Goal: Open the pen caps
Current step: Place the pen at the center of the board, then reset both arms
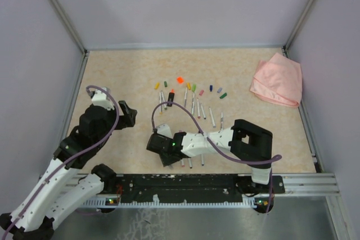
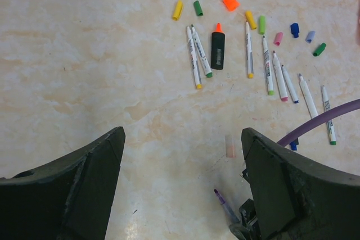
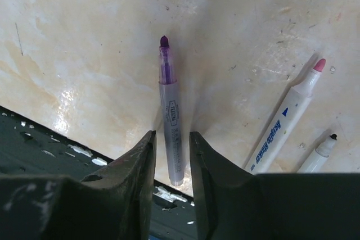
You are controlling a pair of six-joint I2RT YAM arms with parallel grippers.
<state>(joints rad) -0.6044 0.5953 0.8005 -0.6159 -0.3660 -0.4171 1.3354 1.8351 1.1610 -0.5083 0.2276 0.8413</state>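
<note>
Several loose pen caps lie in a row at mid-table: yellow (image 2: 178, 9), green (image 2: 198, 8), orange (image 2: 230, 1), blue (image 2: 294, 30) and others, also in the top view (image 1: 180, 80). A pale peach cap (image 2: 230, 145) lies nearer. Uncapped white pens (image 2: 194, 57) and a black highlighter (image 2: 217, 49) lie below the row. My right gripper (image 3: 171, 136) sits low over the table, its jaws narrowly apart astride an uncapped purple pen (image 3: 169, 99), with a thin gap on each side. My left gripper (image 2: 183, 139) is wide open and empty, above bare table.
A pink cloth (image 1: 277, 80) lies at the far right. A pink-tipped marker (image 3: 287, 122) and a black-tipped pen (image 3: 318, 153) lie right of the purple pen. The black rail (image 1: 191, 182) runs along the near edge. A purple cable (image 2: 320, 119) loops over the pens.
</note>
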